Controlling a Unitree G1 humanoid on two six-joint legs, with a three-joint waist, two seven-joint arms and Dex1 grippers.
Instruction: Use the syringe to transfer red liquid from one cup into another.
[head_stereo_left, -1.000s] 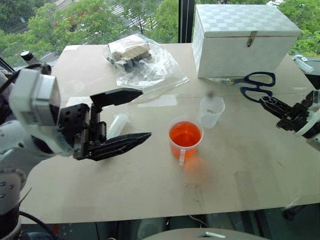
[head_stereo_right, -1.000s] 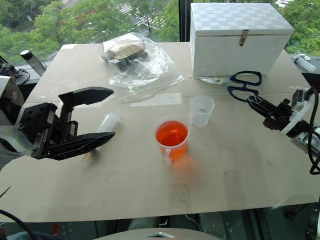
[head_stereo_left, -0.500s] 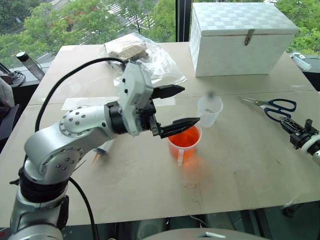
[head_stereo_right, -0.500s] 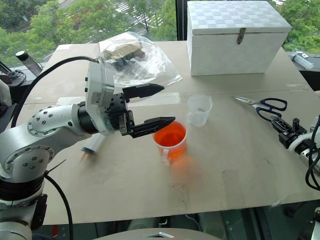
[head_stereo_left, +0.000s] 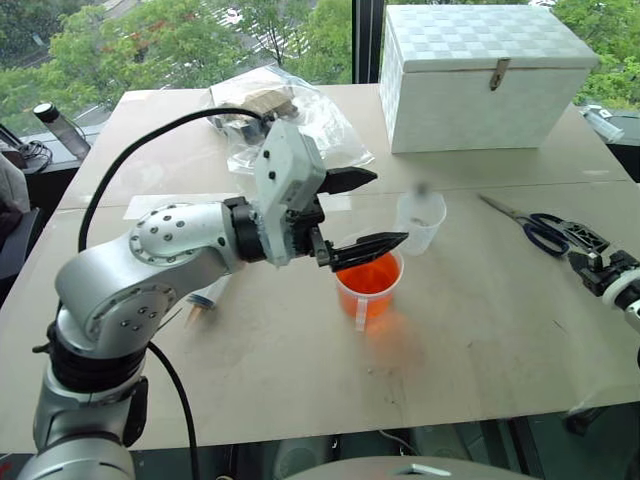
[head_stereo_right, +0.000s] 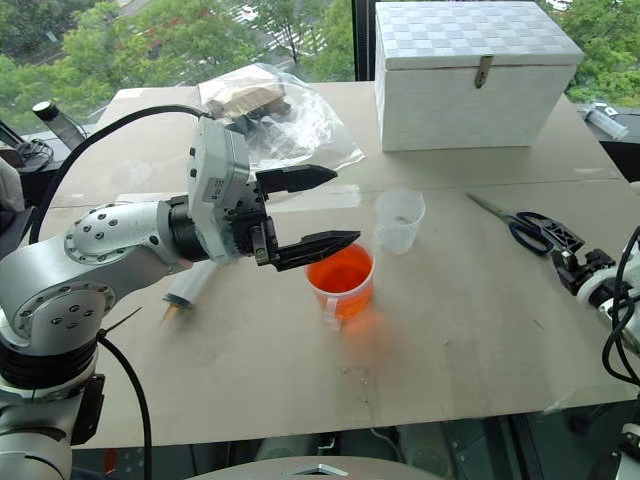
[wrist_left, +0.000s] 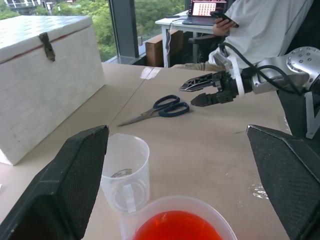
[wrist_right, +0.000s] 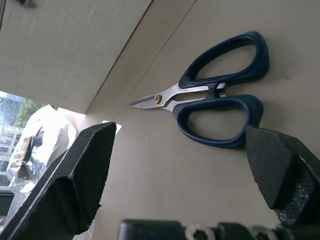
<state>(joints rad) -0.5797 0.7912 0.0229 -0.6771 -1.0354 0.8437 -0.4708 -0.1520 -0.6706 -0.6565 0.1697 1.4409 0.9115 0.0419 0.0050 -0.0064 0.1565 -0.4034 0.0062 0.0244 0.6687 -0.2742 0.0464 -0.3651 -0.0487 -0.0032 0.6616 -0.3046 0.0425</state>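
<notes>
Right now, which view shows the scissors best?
The right wrist view: the scissors lie large and whole between the open right tool's fingers. The left wrist view shows them whole but farther off; in the eye views the right tool partly covers the handles.

The near edge of the table (head_stereo_left: 300, 390) is left bare. Toward the far edge, passage is blocked by a white box (head_stereo_left: 485, 75) and a plastic bag (head_stereo_left: 285, 125). Blue scissors (head_stereo_left: 540, 228) lie just beside the right gripper (head_stereo_left: 590, 255).
</notes>
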